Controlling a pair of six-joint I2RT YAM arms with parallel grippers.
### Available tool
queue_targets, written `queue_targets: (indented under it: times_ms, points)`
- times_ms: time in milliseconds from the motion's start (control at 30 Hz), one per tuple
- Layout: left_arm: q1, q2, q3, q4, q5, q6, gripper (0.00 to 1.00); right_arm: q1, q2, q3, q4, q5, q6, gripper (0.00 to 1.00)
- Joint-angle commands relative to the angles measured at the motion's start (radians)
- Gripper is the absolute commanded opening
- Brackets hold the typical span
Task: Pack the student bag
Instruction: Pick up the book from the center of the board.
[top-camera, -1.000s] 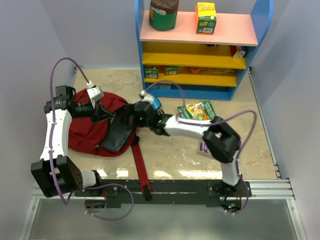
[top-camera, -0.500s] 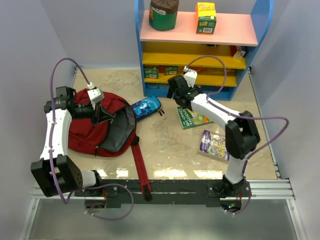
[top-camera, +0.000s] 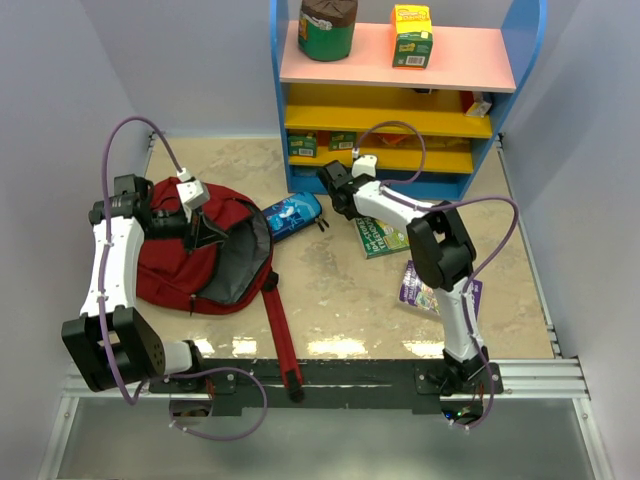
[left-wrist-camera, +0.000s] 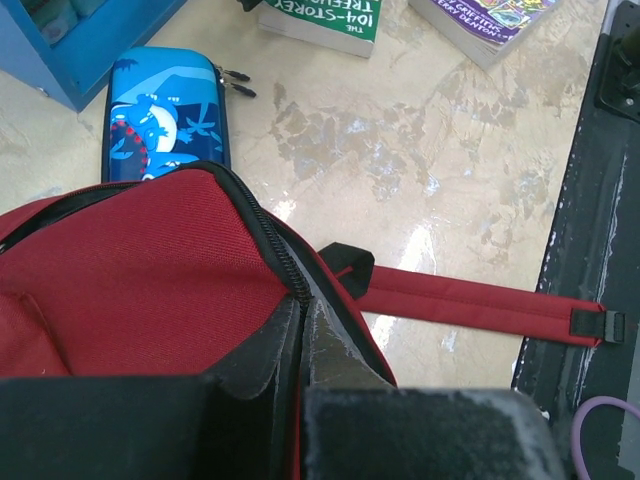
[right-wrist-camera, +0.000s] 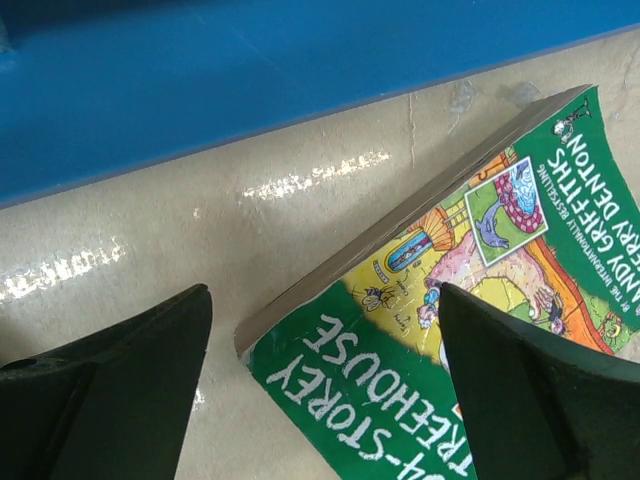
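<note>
The student bag (top-camera: 175, 268), a dark red backpack, lies at the left of the table with its mouth held up. My left gripper (top-camera: 205, 232) is shut on the bag's zipper edge (left-wrist-camera: 283, 262); in the left wrist view its fingers (left-wrist-camera: 262, 350) pinch the red fabric (left-wrist-camera: 130, 270). My right gripper (top-camera: 335, 190) stands open low over the far corner of a green book (top-camera: 385, 236), in front of the shelf. In the right wrist view the book's corner (right-wrist-camera: 300, 345) lies between the two black fingers (right-wrist-camera: 130, 360), untouched.
A blue pencil case (top-camera: 292, 215) lies just right of the bag's mouth. A purple book (top-camera: 420, 290) sits partly under the right arm. The bag's long red strap (top-camera: 283, 340) runs to the table's near edge. The blue shelf unit (top-camera: 515, 80) stands at the back.
The right arm has pulled away from the bag's mouth and the pencil case, swung toward the shelf, then settled over the green book's corner. The left arm has not moved.
</note>
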Motion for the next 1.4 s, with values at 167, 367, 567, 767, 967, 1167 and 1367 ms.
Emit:
queue_targets:
  times_ms: [167, 367, 567, 767, 967, 1167, 1367]
  points:
    - [0.013, 0.015, -0.004, -0.027, 0.077, 0.055, 0.00, 0.003, 0.050, 0.023, 0.003, 0.028, 0.022, 0.96]
    - [0.012, 0.018, -0.011, -0.025, 0.078, 0.059, 0.00, 0.013, 0.014, -0.096, 0.075, -0.084, 0.028, 0.97]
    - [0.013, 0.016, -0.017, -0.033, 0.080, 0.067, 0.00, 0.035, -0.035, -0.222, 0.165, -0.164, 0.008, 0.69]
    - [0.018, 0.010, -0.005, -0.054, 0.078, 0.082, 0.00, 0.092, -0.073, -0.339, 0.245, -0.213, -0.010, 0.33]
    - [0.022, 0.006, 0.004, -0.085, 0.078, 0.108, 0.00, 0.220, -0.166, -0.389, 0.267, -0.166, -0.043, 0.00]
    - [0.030, 0.006, 0.009, -0.116, 0.078, 0.136, 0.00, 0.325, -0.441, -0.357, 0.192, -0.031, -0.092, 0.00]
    - [0.031, 0.003, 0.007, -0.117, 0.091, 0.139, 0.00, 0.437, -0.611, -0.190, 0.060, 0.042, -0.162, 0.00]
